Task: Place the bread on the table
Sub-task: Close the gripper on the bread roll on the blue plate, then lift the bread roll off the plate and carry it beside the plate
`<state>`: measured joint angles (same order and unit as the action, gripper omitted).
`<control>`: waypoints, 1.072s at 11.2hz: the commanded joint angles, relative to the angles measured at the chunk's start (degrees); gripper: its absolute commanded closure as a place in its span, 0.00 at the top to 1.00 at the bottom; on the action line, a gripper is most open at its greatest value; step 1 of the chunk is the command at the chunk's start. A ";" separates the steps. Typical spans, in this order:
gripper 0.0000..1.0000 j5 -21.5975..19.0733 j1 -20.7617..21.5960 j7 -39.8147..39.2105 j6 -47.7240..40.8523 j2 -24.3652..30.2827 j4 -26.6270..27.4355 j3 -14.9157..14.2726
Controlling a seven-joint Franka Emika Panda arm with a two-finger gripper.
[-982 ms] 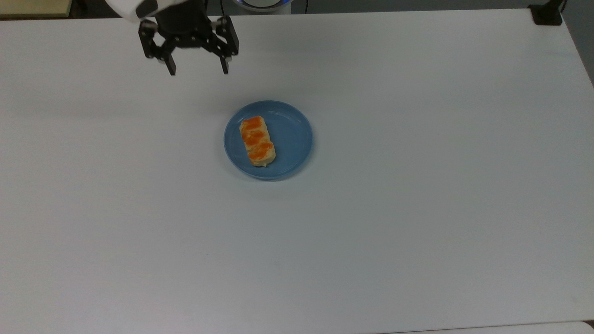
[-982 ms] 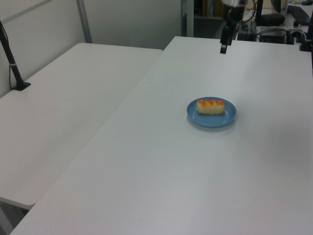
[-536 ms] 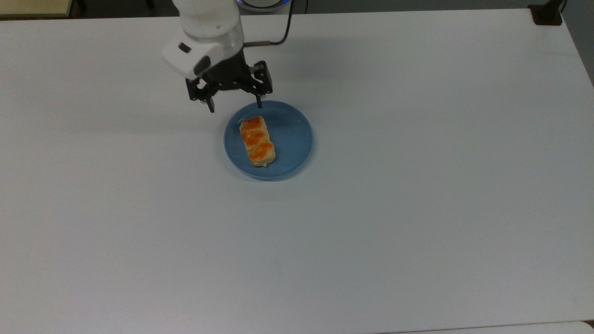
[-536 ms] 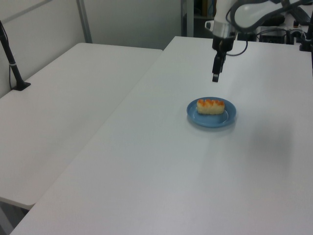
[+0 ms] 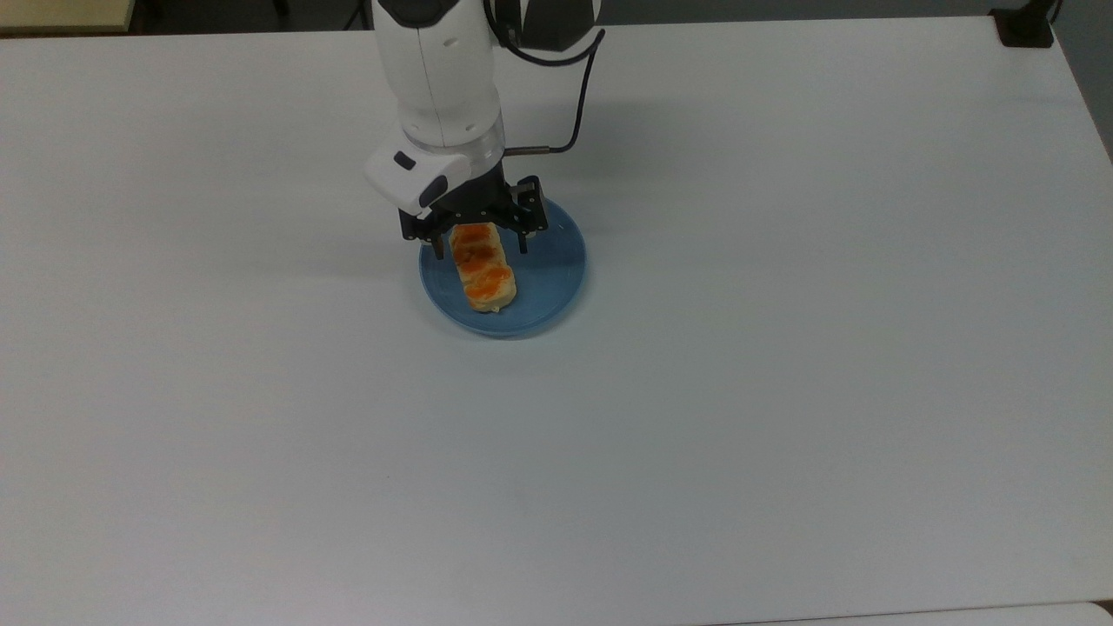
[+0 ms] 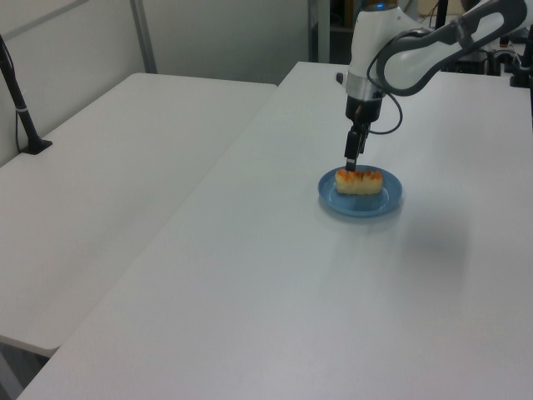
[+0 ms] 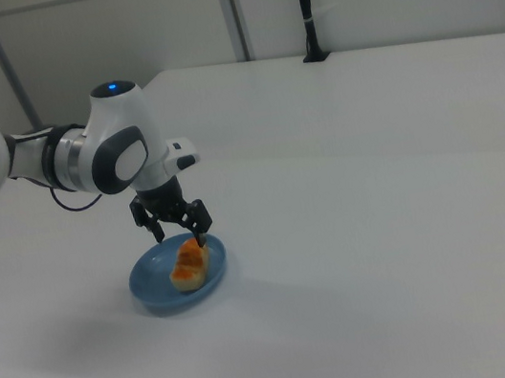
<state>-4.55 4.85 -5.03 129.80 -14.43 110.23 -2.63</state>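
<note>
Blue plate [image 5: 556, 287] near the middle of the white table [image 5: 783, 391], holding one thing: the bread [image 5: 483, 269], a pale oblong roll with orange glazed patches on top. Lies flat in the plate, toward the top view's left half, long axis running from the far rim toward the near rim. Seen side-on in the left view [image 6: 360, 181], resting on the plate [image 6: 391, 200]; in the right view [image 7: 187, 263], sitting in the plate [image 7: 152, 285] a little toward the right view's right side. Rest of the plate bare.

Claw [image 5: 479, 246] hanging point-down from the white arm [image 5: 443, 78] over the far end of the bread, spread open, one finger on each side of the roll's far end, neither finger pressed against it as far as can be told. In the left view, claw [image 6: 351, 165] just at the top of the bread's far end; in the right view, claw [image 7: 178, 232] open above the plate with one tip close to the bread.

Black cable [image 5: 574, 113] looping from the arm's wrist. Black post [image 6: 21, 104] clamped to a second white table [image 6: 100, 192] alongside.
</note>
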 commanded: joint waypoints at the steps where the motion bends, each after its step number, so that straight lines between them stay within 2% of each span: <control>1: 1.00 -0.55 0.95 1.42 1.60 -2.35 0.43 -0.18; 3: 1.00 0.85 0.95 1.42 1.95 -3.15 0.52 -0.09; 4: 0.97 2.34 0.87 1.42 1.95 -3.50 0.60 -0.09; 5: 0.83 2.87 0.95 1.42 2.21 -4.72 0.60 -0.09; 7: 0.43 2.88 0.95 1.42 2.04 -4.65 0.26 -0.09; 8: 0.31 2.88 0.95 1.42 1.52 -4.47 -0.01 -0.09; 10: 0.28 2.88 0.43 0.99 1.08 -3.07 -0.36 -0.09; 12: 0.28 2.97 -1.76 0.11 -3.90 -2.62 -5.60 -0.18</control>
<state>-2.75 5.11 -4.77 130.16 -18.67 108.81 -2.66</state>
